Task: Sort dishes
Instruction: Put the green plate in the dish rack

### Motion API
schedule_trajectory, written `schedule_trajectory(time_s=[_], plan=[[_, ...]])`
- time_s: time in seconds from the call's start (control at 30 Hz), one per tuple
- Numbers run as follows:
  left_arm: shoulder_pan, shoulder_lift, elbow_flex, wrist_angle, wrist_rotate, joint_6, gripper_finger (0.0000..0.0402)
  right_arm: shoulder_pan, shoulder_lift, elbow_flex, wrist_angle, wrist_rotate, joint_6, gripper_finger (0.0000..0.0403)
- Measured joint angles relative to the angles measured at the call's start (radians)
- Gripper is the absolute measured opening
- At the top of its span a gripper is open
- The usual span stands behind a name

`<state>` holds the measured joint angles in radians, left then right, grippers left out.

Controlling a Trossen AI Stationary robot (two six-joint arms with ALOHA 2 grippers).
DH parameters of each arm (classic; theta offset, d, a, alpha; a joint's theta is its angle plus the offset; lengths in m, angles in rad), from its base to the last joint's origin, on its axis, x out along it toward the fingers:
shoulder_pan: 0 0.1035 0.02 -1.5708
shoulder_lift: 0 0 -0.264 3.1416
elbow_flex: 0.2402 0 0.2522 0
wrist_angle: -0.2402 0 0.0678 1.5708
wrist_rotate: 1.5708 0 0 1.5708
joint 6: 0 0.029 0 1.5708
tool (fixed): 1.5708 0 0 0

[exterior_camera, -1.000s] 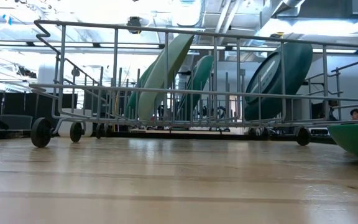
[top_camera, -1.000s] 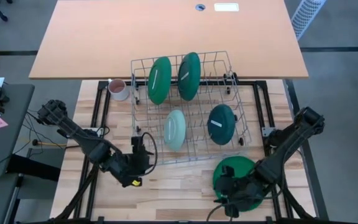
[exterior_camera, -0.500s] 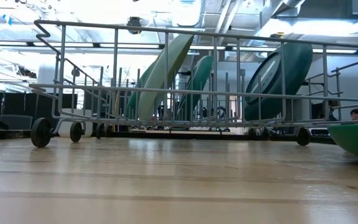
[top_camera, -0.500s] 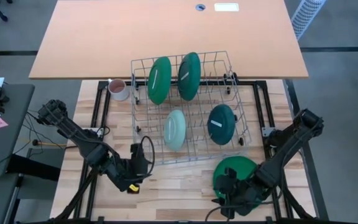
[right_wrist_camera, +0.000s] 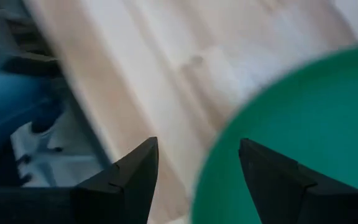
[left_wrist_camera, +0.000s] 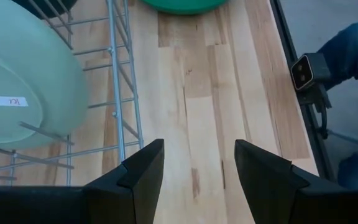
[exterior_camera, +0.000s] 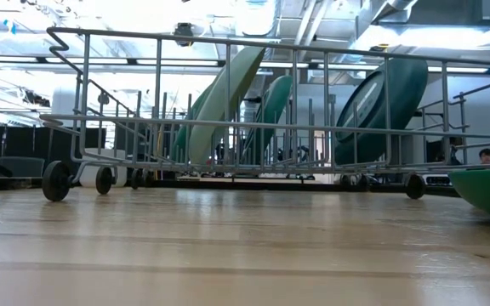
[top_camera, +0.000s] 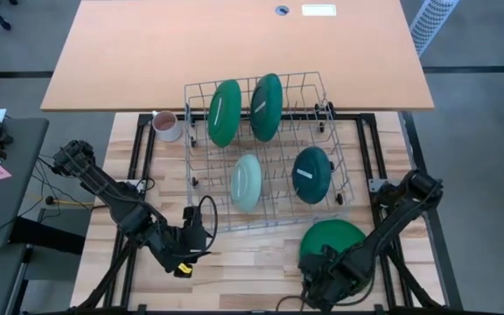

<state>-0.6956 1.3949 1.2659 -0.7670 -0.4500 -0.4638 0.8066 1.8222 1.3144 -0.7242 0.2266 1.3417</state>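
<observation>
The right gripper [right_wrist_camera: 194, 180] hangs low at the table's near edge with its two dark, angular fingers [right_wrist_camera: 135, 174] spread apart and nothing between them; the rim of a glossy green plate [right_wrist_camera: 303, 137] fills the space just ahead of one finger, apart from it. In the high view that plate [top_camera: 335, 238] lies flat on the pale wooden slat table [top_camera: 252, 262], just in front of the rack, with the right gripper [top_camera: 318, 284] at its near edge.

The left gripper [left_wrist_camera: 197, 171] is also parted and empty, its matt black fingers [left_wrist_camera: 143, 171] over bare wood beside the rack's front wall. In the high view it sits [top_camera: 191, 241] near the rack's front left corner.

The rack [top_camera: 201, 166] is a thin wire basket on small wheels. Standing on edge in it are two large dark green plates [top_camera: 224, 112] [top_camera: 266, 106] at the back, a small pale mint plate [top_camera: 246, 182] front left and a dark teal plate [top_camera: 312, 174] front right. A pinkish-white mug [top_camera: 165, 125] stands just outside the rack's back left corner.
</observation>
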Motion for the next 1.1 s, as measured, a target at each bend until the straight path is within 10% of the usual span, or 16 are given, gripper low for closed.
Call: schedule_trajectory(time_s=[1.1], plan=[[0.002,0.0,0.0,0.033,-0.053,0.072,0.0189,-0.13,0.027,-0.027,-0.027,-0.056,0.199,0.0228]])
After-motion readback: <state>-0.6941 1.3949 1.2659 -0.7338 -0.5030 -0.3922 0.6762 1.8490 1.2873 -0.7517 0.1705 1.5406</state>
